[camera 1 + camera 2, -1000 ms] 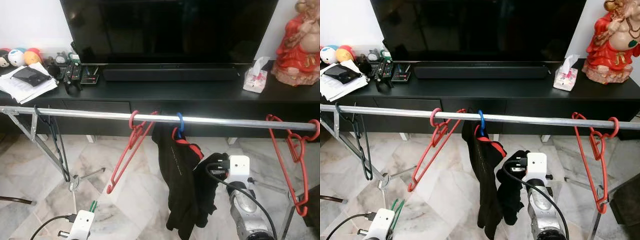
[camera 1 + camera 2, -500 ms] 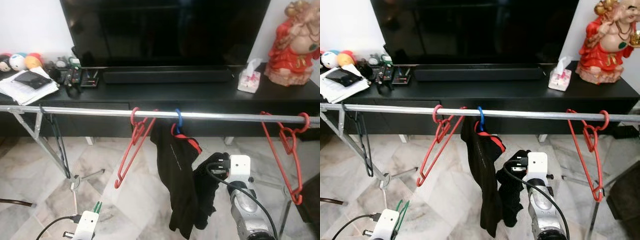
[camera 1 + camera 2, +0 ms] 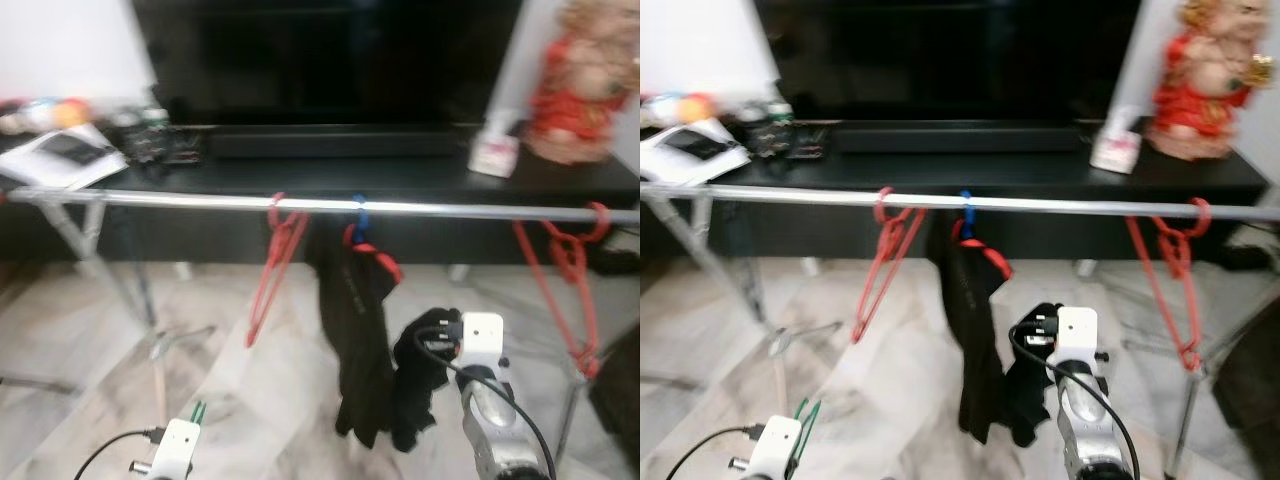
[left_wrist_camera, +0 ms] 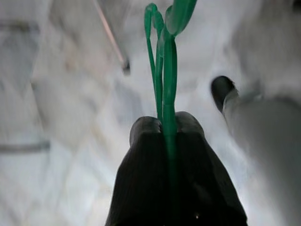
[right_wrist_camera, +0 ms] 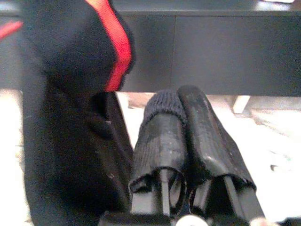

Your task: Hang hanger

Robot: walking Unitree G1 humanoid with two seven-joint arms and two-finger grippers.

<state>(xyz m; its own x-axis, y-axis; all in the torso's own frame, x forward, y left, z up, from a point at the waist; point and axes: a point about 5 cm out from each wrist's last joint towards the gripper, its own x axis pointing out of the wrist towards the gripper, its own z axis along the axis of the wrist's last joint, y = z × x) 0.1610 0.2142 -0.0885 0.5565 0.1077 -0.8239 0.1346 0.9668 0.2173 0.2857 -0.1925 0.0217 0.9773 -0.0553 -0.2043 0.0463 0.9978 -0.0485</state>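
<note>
In the left wrist view my left gripper [image 4: 162, 126] is shut on a green hanger [image 4: 165, 56], which sticks out past the fingertips over the marble floor. Low at the left its green tip [image 3: 197, 411] shows above the wrist. My right gripper [image 5: 181, 101] is shut on a fold of a black garment with red trim [image 3: 357, 330]. That garment hangs from a blue hanger [image 3: 358, 213] on the silver rail [image 3: 450, 210]. The right gripper [image 3: 428, 342] sits below the rail, right of the garment's body.
Two red hangers [image 3: 277, 265] [image 3: 566, 275] hang on the rail either side of the garment. Behind stands a black TV console [image 3: 330, 175] with a tissue box [image 3: 494, 153], a red statue [image 3: 575, 90] and papers [image 3: 65, 155]. The rack's legs [image 3: 150, 330] slant down at the left.
The whole picture has shifted and blurred, so the camera is moving. Both grippers keep their holds, and the hangers stay on the rail.
</note>
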